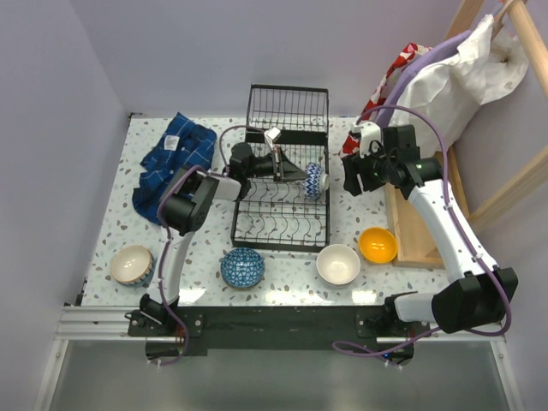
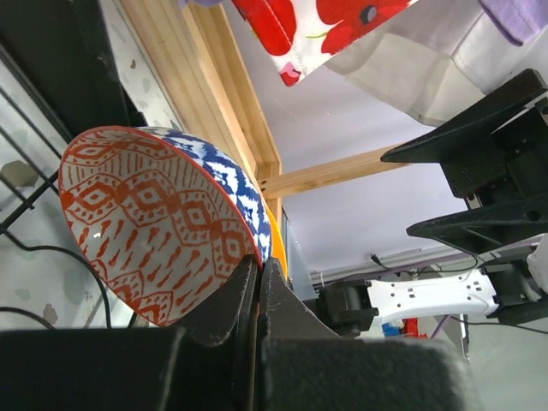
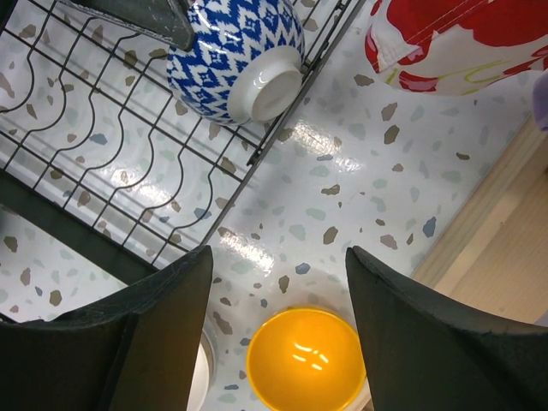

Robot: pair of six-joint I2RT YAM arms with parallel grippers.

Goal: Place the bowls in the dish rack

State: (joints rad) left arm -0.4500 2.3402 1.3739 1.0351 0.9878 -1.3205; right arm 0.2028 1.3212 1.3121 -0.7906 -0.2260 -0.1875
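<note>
left gripper (image 2: 257,267): clamped on the rim of the patterned bowl (image 2: 154,227), one finger inside, one outside
right gripper (image 3: 278,257): fingers spread, holding nothing, hovers over the table (image 3: 360,171) just right of the rack
patterned bowl: blue-white outside, red-on-white inside, tipped on its side, foot ring facing right
bowl location: over the right edge of the dish rack (image 1: 281,201), about mid-length; can't tell if it rests on the tines
dish rack: black wire, centre of table, upright end panel at the far side, no other bowl in it
orange bowl (image 1: 378,244): upright on table, right of the rack's near corner, beside the wooden tray (image 1: 413,235)
white bowl (image 1: 338,264): upright, near edge, just left of orange bowl
blue bowl (image 1: 242,267): upside down, in front of the rack's near-left corner
cream bowl (image 1: 131,264): upright, near-left, well apart from rack
plaid cloth (image 1: 175,158): crumpled, far-left of rack
</note>
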